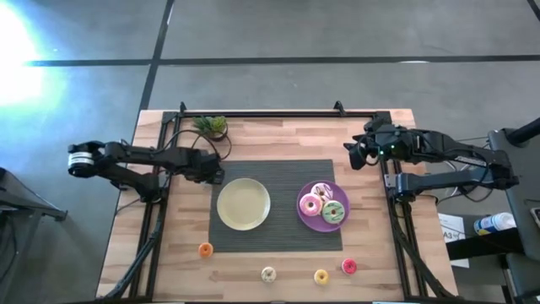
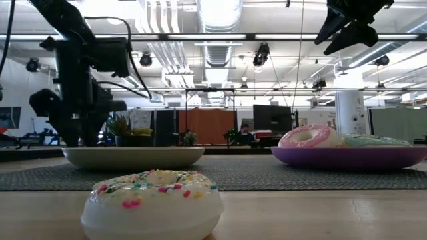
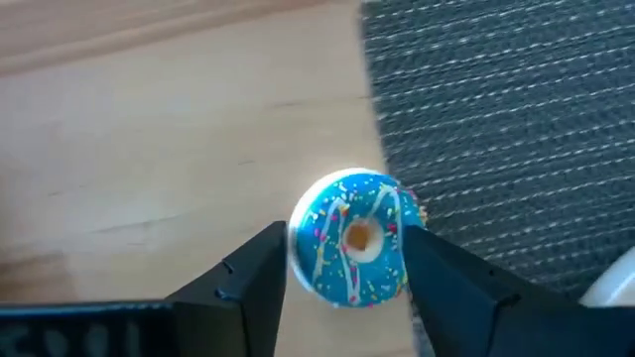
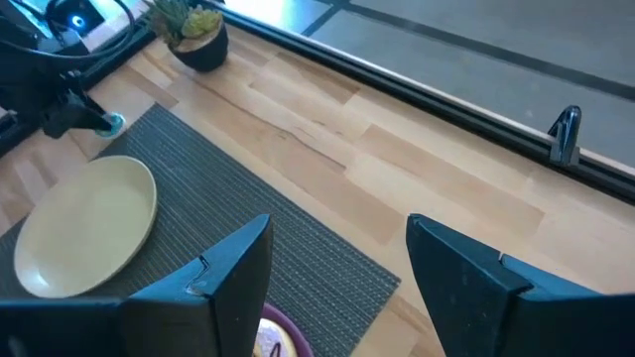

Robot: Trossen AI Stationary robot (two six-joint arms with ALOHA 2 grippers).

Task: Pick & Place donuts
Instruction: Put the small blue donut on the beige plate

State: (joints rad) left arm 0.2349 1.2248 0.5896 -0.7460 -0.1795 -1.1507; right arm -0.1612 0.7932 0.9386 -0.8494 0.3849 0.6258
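Note:
My left gripper (image 1: pixel 216 175) is low at the far left corner of the grey mat, beside the yellow plate (image 1: pixel 243 203), shut on a blue sprinkled donut (image 3: pixel 352 238). My right gripper (image 1: pixel 354 156) hangs open, high above the table's far right part, holding nothing. The purple plate (image 1: pixel 323 221) carries three donuts: white-pink (image 1: pixel 321 192), pink (image 1: pixel 310 205) and green (image 1: pixel 333 213). Orange (image 1: pixel 205 250), cream (image 1: pixel 268 274), yellow (image 1: pixel 321 276) and red (image 1: pixel 348 267) donuts lie flat on the wood near the near edge. My left gripper pinches the blue donut by its outer rim (image 3: pixel 298 248), one finger (image 3: pixel 260 278) on each opposite side, coming from above and pointing down. The iced face looks up at the wrist camera. Whether the donut is lifted off the mat's edge I cannot tell.
A grey mat (image 1: pixel 278 173) lies under both plates. A small potted plant (image 1: pixel 211 127) stands at the far edge, near the left arm. A black frame rail (image 4: pixel 566 134) runs along the far side. The cream donut (image 2: pixel 153 200) sits right before the low camera.

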